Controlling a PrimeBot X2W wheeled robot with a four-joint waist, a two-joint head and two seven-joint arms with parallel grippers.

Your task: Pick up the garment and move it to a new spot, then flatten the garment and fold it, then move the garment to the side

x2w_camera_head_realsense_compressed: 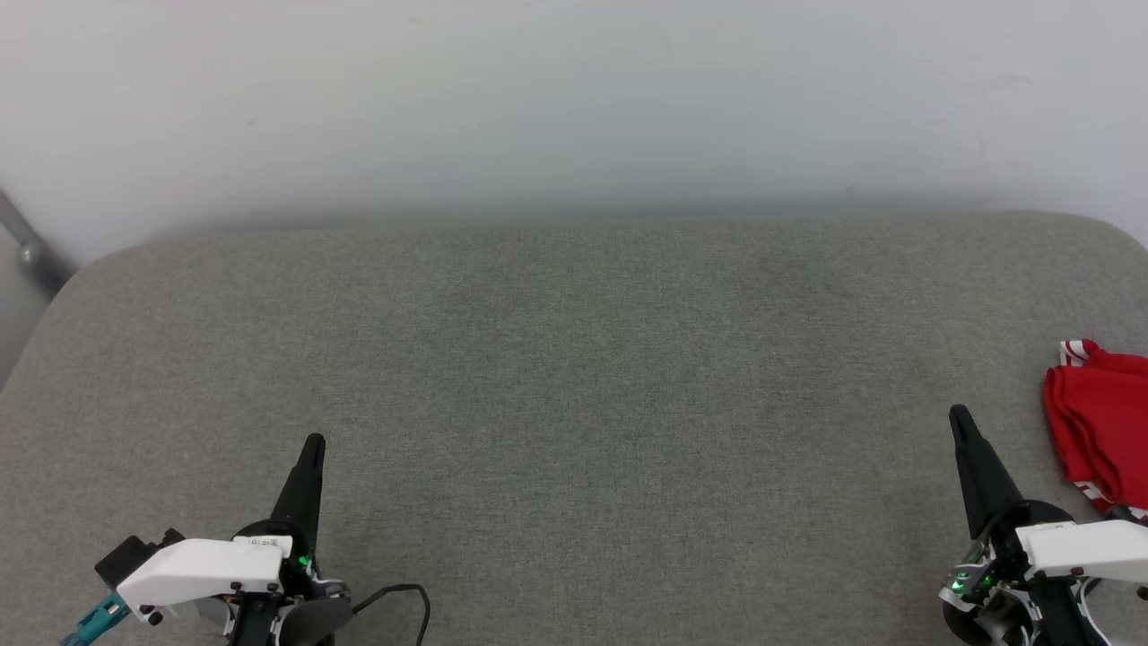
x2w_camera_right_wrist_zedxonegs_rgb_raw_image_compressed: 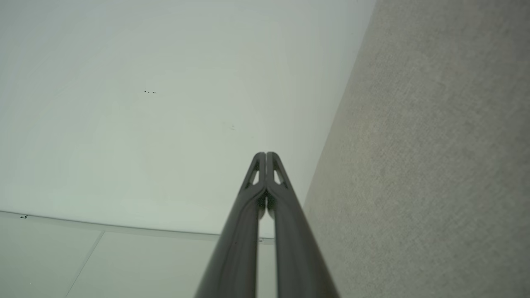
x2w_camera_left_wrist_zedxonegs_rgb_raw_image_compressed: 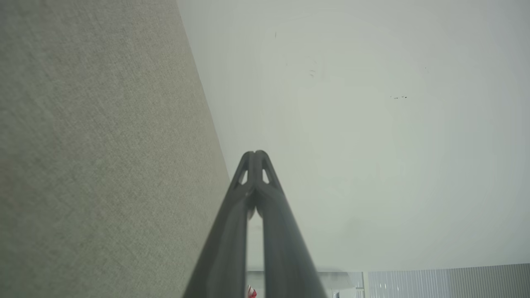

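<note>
Lying in a small soft heap, the garment [x2w_camera_head_realsense_compressed: 1099,422] sat by the right edge of the grey bench [x2w_camera_head_realsense_compressed: 574,377], partly cut off by the side of the head view. It was bright red, with a bit of red-and-white stripe at its top corner and again at its low edge. The right pincer [x2w_camera_head_realsense_compressed: 958,414] was just beside it but not touching it. Its two dark fingers were pressed together and held nothing. The left pincer [x2w_camera_head_realsense_compressed: 313,444] was well apart from the garment, over on the other side of the bench, and it too was pinched closed and held nothing. Both pointed toward the pale wall [x2w_camera_head_realsense_compressed: 574,90]. The garment looked light and floppy, I thought, so it would sag and slip open if only one layer was picked up. It lay in a few layers, so a good place to grab would be the thick folded edge on the side near the right pincer, pinching all the layers at once. It would not break, but it could drag on the rough cloth of the bench. No letters showed on the red cloth from here. A tiny label [x2w_camera_head_realsense_compressed: 263,542] on the left arm was too small to read.
</note>
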